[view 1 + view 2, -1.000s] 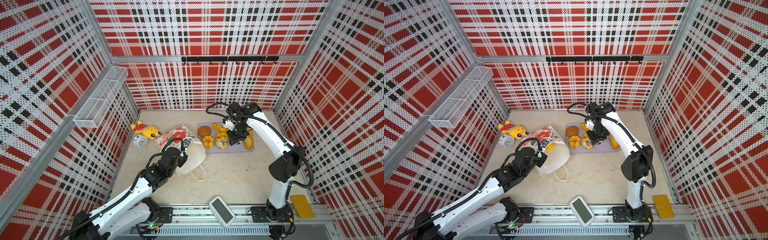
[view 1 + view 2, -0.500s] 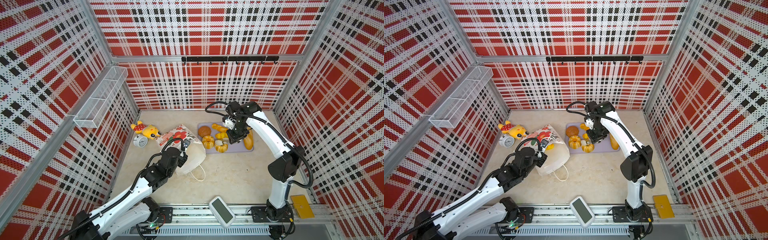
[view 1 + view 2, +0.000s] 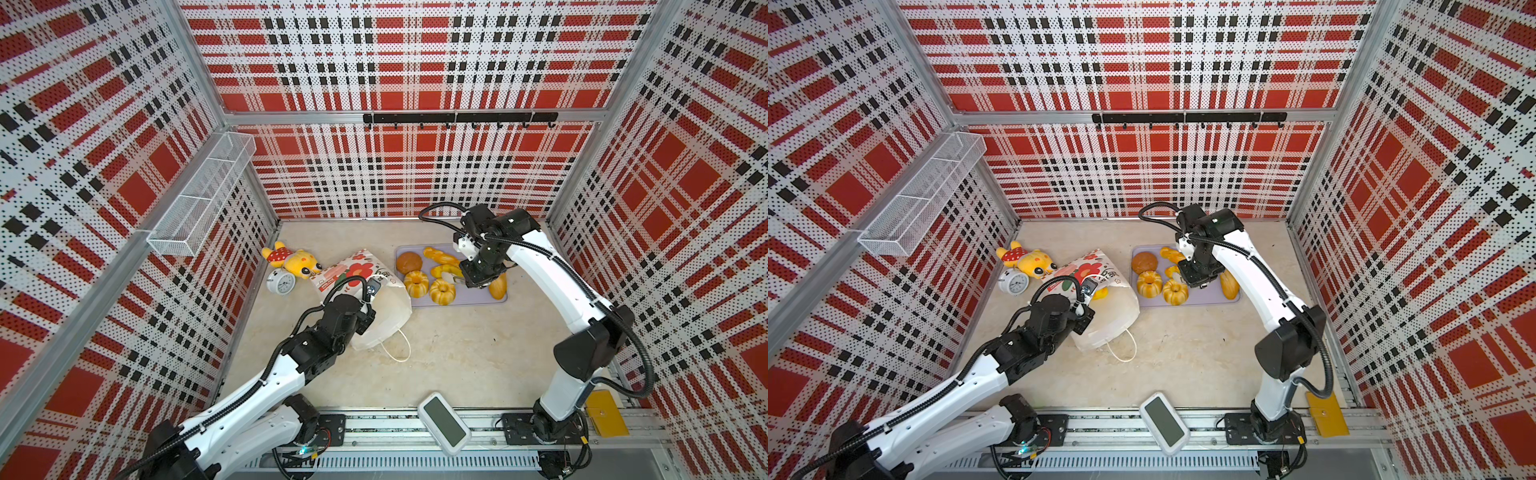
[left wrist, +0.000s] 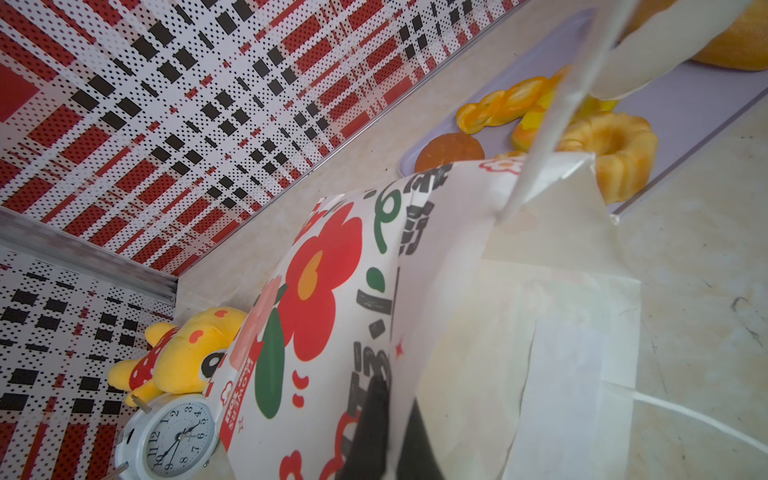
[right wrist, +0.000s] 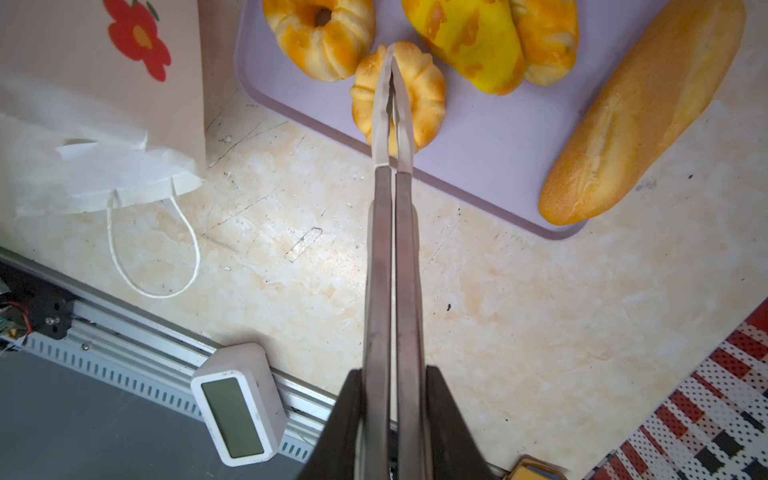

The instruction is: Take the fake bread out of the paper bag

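Right end effector (image 5: 390, 62) squeezes empty metal tongs over the lilac plastic tray (image 3: 478, 298); left end effector (image 4: 390, 415) pinches the crumpled white flowered paper bag (image 3: 386, 320).
The tongs' 2 slim metal blades meet above a small glossy golden ring cake (image 5: 424, 95), which lies nearer the tray's front edge than 1 second ago. The bag leans beside the tray, with 1 yellow loaf (image 3: 1100, 293) in its mouth. A yellow plush toy (image 3: 297, 261) and a white alarm clock (image 3: 281, 282) crowd the bag's far side.

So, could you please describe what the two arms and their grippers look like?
Both the left arm and right arm have white links, black joints and black ribbed cable hoses. The right gripper holds long, thin silvery tongs in black fingers; the left gripper looks black.
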